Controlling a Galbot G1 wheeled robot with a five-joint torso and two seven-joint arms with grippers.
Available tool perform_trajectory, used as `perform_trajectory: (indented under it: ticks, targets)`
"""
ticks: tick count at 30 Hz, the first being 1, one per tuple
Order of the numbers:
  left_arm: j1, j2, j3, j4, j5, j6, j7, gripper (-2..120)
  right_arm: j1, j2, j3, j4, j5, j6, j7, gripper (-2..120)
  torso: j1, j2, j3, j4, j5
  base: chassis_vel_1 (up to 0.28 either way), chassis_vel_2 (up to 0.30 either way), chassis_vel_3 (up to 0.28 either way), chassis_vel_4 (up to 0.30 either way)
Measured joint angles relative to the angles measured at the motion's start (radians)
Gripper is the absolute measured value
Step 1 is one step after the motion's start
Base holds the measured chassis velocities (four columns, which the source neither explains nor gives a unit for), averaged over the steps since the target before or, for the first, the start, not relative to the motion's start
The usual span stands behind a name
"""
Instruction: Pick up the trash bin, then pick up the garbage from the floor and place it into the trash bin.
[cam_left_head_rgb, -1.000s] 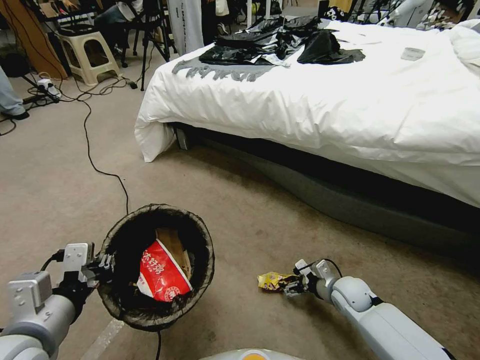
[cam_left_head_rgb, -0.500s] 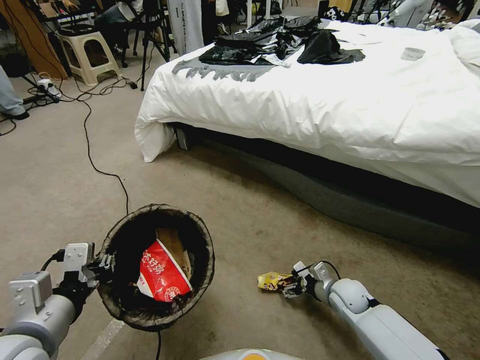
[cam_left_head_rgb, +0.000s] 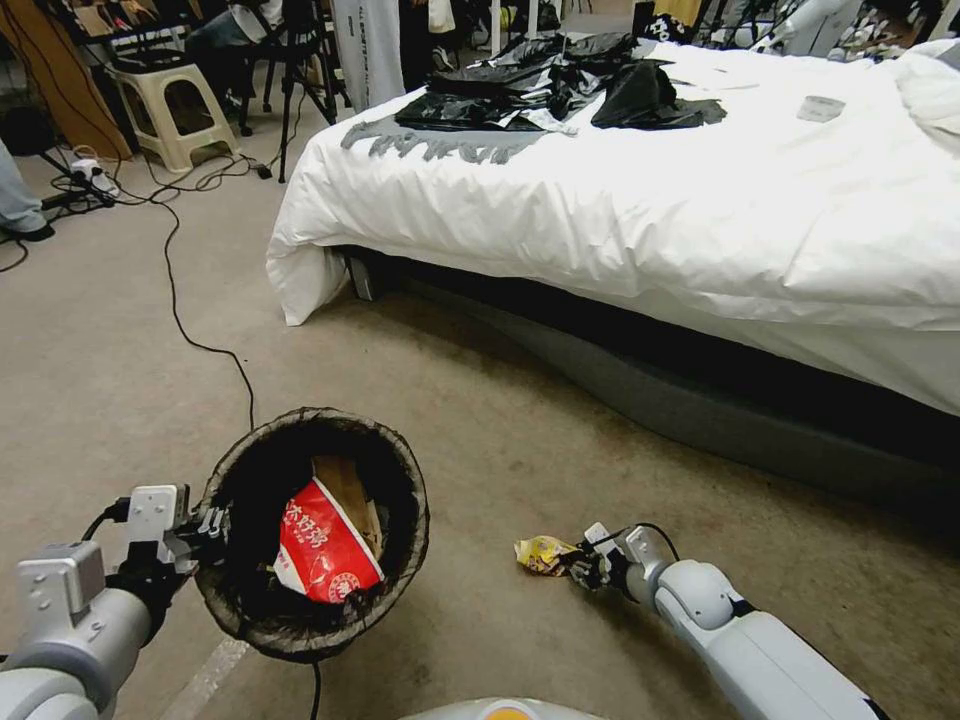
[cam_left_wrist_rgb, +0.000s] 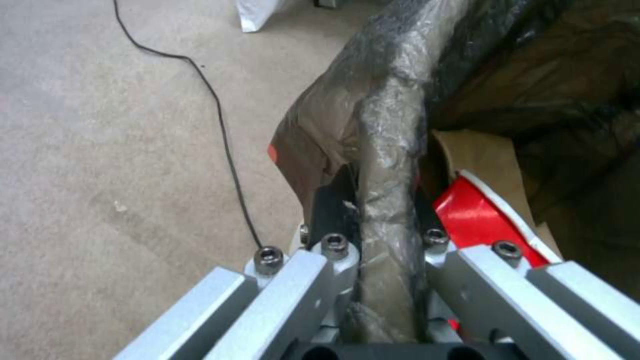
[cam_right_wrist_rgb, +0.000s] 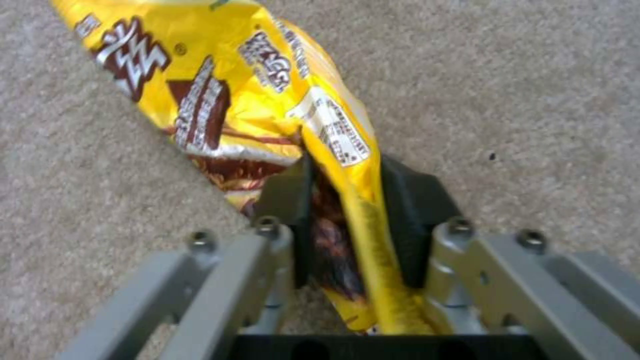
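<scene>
Two grippers are at work low over the carpeted floor. The left gripper pinches the liner-covered rim of the trash bin, one finger inside and one outside, as the left wrist view shows. Inside the bin, just beyond that gripper, lie a red-and-white wrapper and a tan paper bag. A black cable snakes across the floor beyond the bin toward a beige stool. Well apart on the other side, the right gripper is pressed onto the near end of a yellow snack packet, which sticks out ahead of its fingertips at carpet level. Beyond it stands the bed, white duvet hanging over a dark base, with black bags piled on top.
</scene>
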Motion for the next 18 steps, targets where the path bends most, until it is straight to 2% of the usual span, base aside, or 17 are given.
perform_trajectory:
  ticks: [1,3,4,7,13,18]
  targets:
    - [0.000,0.000,0.000,0.000,0.000,0.000,0.000,1,0.000,0.000,0.000,-0.001,0.000,0.002,0.000,15,0.000,0.000,0.000,0.0001,0.0002,0.000,0.000,0.000,0.000]
    - [-0.001,0.000,0.000,0.000,0.000,0.000,0.000,1,0.000,0.001,0.000,-0.001,0.000,0.003,0.000,14,0.000,0.000,0.000,0.0001,0.0000,0.000,0.000,0.000,0.000]
    - [-0.001,0.000,0.000,0.000,0.000,0.000,0.000,1,-0.001,0.002,0.000,-0.001,0.000,0.004,0.000,7,0.000,0.000,0.000,-0.0001,0.0001,0.000,0.000,0.000,0.000]
    - [-0.002,-0.001,0.000,0.000,0.000,0.000,0.000,1,-0.002,0.005,0.002,-0.001,-0.001,0.004,0.000,0,0.000,0.000,0.000,-0.0001,-0.0001,0.000,0.000,0.000,0.000]
    - [-0.002,0.001,-0.002,0.000,0.000,0.000,0.000,1,-0.003,0.012,0.009,0.000,0.003,0.010,0.012,0,0.000,0.000,0.000,-0.0002,-0.0001,0.000,0.000,0.000,0.000]
    - [-0.002,0.001,-0.004,0.000,-0.001,0.000,0.000,1,-0.008,0.002,0.034,0.054,0.015,0.027,0.050,0,0.000,0.000,0.000,-0.0001,0.0000,0.000,0.000,0.000,0.000]
